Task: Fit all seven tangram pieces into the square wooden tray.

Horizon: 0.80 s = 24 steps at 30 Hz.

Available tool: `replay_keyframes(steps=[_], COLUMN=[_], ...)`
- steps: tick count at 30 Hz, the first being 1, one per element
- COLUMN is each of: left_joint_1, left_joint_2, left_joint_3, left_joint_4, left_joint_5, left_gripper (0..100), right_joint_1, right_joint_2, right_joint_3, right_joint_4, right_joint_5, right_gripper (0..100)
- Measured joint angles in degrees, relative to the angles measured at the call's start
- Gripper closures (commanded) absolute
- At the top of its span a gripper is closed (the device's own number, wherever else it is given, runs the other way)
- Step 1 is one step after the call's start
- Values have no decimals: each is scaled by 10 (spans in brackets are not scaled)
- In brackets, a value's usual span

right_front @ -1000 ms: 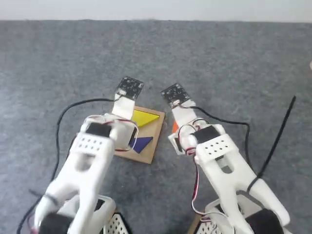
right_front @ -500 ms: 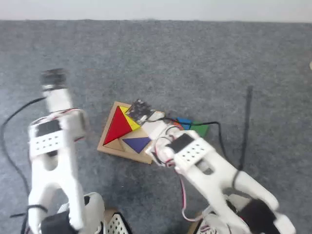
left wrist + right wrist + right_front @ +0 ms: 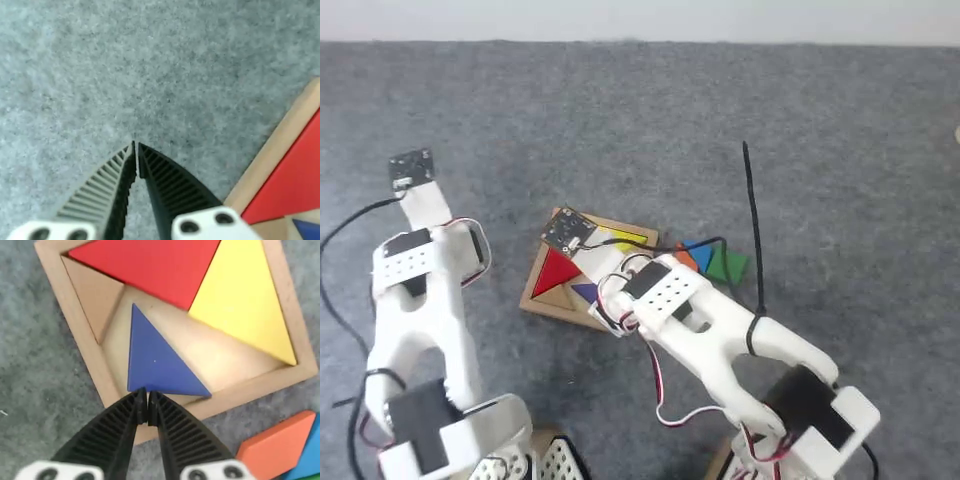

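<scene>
Found the square wooden tray (image 3: 75, 340) on the grey carpet (image 3: 620, 110), with the red triangle (image 3: 150, 265) and yellow triangle (image 3: 245, 300) seated edge to edge along one side and the blue triangle (image 3: 155, 365) flat nearer the opposite rim. Saw the right gripper (image 3: 145, 395) clenched on nothing at that triangle's edge. Saw the left gripper (image 3: 135, 147) pinched empty over carpet beside the tray. Noted an orange piece (image 3: 280, 440), light blue piece (image 3: 700, 254) and green piece (image 3: 730, 266) bunched off a tray corner.
</scene>
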Motion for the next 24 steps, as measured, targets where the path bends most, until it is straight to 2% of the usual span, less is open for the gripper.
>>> replay_keyframes(steps=[8,13,20,24], left_joint_1=[0,0,0,0], left_joint_2=[0,0,0,0], left_joint_3=[0,0,0,0], left_joint_4=[0,0,0,0], left_joint_5=[0,0,0,0], left_gripper=[986,986,986,986], right_joint_1=[9,13,42,58], right_joint_2=[57,89,94,94], right_joint_3=[-33,-77,-83,-98], right_joint_4=[-5,11,48,56], right_joint_5=[14,79,236,257], right_gripper=[991,991,991,991])
